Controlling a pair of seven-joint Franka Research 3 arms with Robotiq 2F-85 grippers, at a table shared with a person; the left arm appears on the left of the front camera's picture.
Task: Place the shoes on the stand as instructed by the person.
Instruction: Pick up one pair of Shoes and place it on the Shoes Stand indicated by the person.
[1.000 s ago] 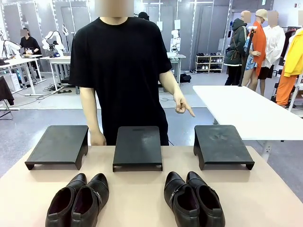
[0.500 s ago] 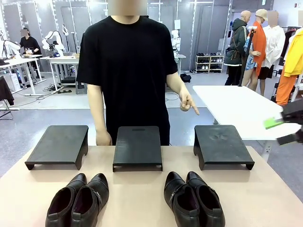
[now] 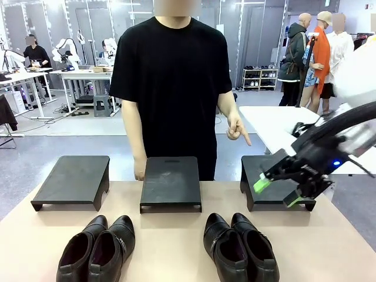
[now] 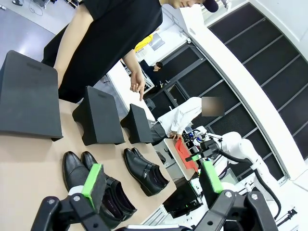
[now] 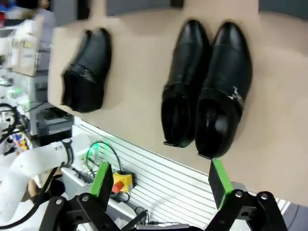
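Note:
Two pairs of glossy black shoes stand at the near edge of the table: the left pair (image 3: 97,247) and the right pair (image 3: 239,247). Beyond them are three black stands, left (image 3: 70,179), middle (image 3: 170,179) and right (image 3: 267,173). The person (image 3: 173,88) points a finger (image 3: 238,134) down at the right stand. My right gripper (image 3: 277,193) hovers open over that stand's front right; its wrist view looks down on the right pair (image 5: 207,91) and the left pair (image 5: 86,70). My left gripper (image 4: 152,180) is open and holds nothing, off the table's side, with a pair (image 4: 74,168) just beyond its finger.
A white table (image 3: 305,135) stands behind at the right, with other people and workbenches farther off. The tan tabletop (image 3: 170,235) is bare between the two pairs and between shoes and stands.
My right arm has swung in from the right edge to above the right stand. The person has stepped a little to the right, still pointing downward.

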